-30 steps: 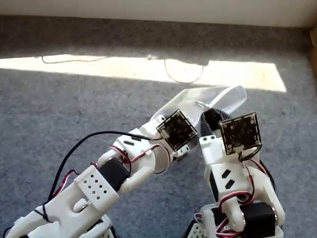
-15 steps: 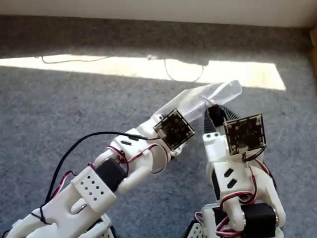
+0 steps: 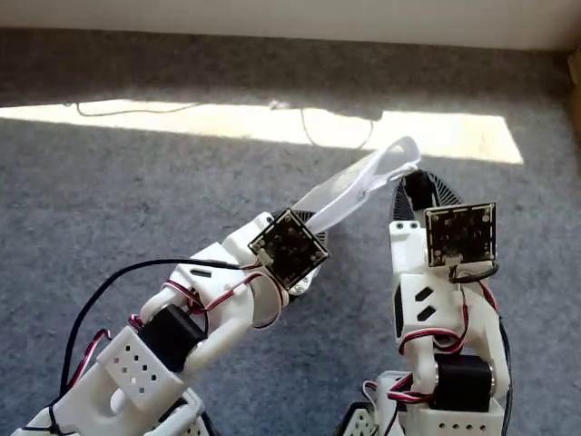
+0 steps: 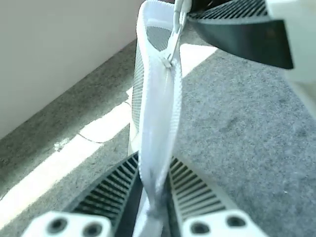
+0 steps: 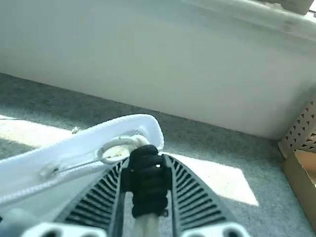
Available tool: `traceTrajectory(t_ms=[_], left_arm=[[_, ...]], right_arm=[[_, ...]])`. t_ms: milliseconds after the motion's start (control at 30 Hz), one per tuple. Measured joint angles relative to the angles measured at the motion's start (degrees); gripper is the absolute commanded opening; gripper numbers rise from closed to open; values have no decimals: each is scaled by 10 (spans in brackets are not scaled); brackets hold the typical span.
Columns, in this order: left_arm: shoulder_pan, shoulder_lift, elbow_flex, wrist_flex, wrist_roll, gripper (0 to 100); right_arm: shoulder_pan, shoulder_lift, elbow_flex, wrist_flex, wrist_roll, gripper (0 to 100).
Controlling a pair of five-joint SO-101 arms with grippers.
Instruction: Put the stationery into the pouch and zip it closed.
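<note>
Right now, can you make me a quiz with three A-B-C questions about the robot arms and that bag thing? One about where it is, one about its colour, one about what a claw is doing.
1. Where is the pouch?
A) Inside a box.
B) Held up between the two arms.
C) Under a chair.

2. What colour is the pouch?
A) White.
B) Red.
C) Green.

3. What is the left gripper doing?
A) Open and empty.
B) Shut on one end of the pouch.
C) Holding a pencil.

Answers:
1 B, the left gripper pinches one end and the right gripper holds the zip pull at the other.
2 A, its mesh and zip tape are white.
3 B, its fingers squeeze the pouch between them.
</note>
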Motion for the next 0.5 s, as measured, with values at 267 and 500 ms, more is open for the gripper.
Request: traceTrajectory(t_ms=[267, 500], left_arm=[[-1, -3, -11, 25, -15, 4], [-1, -3, -11, 27, -17, 88]], right_arm=[[0, -1, 8, -14, 0, 5], [-8, -5, 8, 9, 0, 5]])
